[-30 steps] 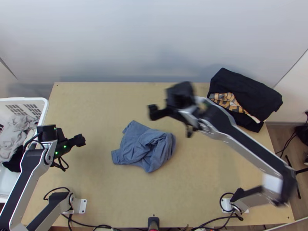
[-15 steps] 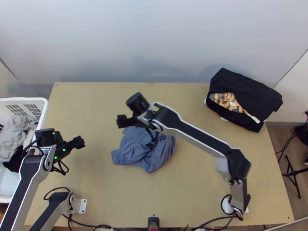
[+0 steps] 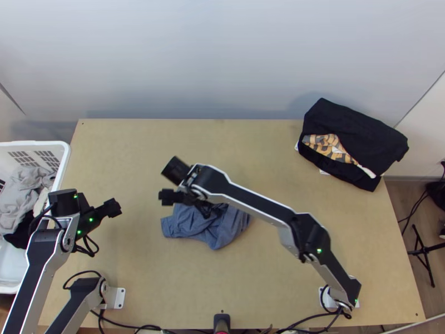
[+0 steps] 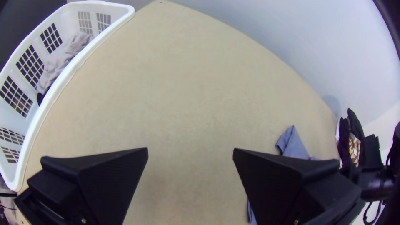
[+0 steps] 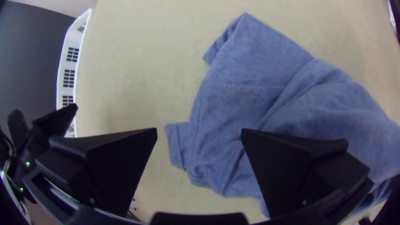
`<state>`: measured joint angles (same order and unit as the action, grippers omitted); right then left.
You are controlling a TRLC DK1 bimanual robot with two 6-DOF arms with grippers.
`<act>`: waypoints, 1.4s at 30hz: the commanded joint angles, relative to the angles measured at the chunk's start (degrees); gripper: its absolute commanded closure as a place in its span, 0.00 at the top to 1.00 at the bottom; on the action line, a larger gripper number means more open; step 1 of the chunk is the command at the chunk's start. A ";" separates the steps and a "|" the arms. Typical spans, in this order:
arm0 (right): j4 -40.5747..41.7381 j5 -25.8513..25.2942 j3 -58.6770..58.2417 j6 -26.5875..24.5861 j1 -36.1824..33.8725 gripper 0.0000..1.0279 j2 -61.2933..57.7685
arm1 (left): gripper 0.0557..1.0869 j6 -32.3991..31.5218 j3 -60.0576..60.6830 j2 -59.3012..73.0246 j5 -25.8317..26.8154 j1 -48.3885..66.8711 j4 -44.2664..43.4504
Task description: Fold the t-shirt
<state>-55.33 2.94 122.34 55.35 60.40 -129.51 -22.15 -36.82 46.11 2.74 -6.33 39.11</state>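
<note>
T-shirt [image 3: 222,228], one, bunched on the bench [image 3: 267,278]; left hand [image 3: 93,217] and right hand [image 3: 186,202] open; top view shows one black pile [image 3: 361,131], far right.

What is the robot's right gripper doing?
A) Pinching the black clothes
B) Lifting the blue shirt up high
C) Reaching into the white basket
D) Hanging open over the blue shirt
D: the right gripper has its two fingers wide apart over the blue shirt, which lies bunched on the table.
</note>
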 commanded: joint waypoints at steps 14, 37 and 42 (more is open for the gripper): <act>9.89 -1.09 5.01 -7.54 0.42 0.85 -7.60 | 0.96 -0.17 0.43 -0.05 -0.02 -0.53 -0.70; 11.65 -2.85 4.39 -8.77 -1.43 0.85 -11.20 | 0.96 -0.35 0.34 1.27 0.07 -0.18 -1.94; 9.19 -2.85 4.39 -7.72 -1.43 0.85 -11.20 | 0.96 -0.35 0.52 1.27 0.07 -0.18 -1.94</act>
<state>-43.92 0.03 126.80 46.59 59.11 -140.42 -22.50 -36.42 47.20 2.74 -6.59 37.32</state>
